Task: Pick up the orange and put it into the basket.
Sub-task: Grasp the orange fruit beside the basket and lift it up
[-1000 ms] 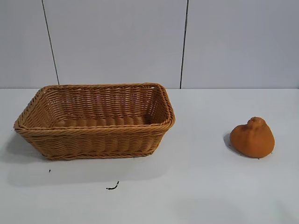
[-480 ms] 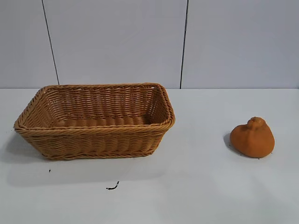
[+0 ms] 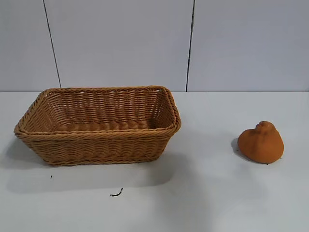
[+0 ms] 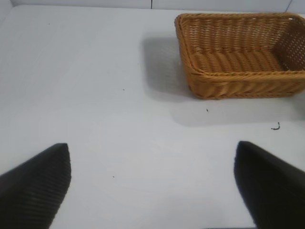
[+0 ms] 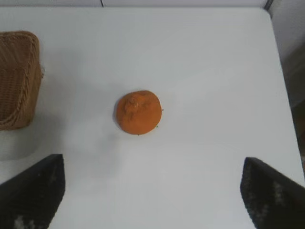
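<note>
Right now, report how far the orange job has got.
Nothing is finished: the lumpy dull-orange fruit sits on the white table, apart from the woven golden-brown wicker basket, which holds nothing. In hand: the right pincer hangs open short of the fruit. The left pincer waits open. Left: grasp, carry, drop in.

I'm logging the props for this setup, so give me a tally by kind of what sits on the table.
Basket: 1
Orange: 1
Small dark scrap on the table in front of the basket: 1
Total: 3 things
</note>
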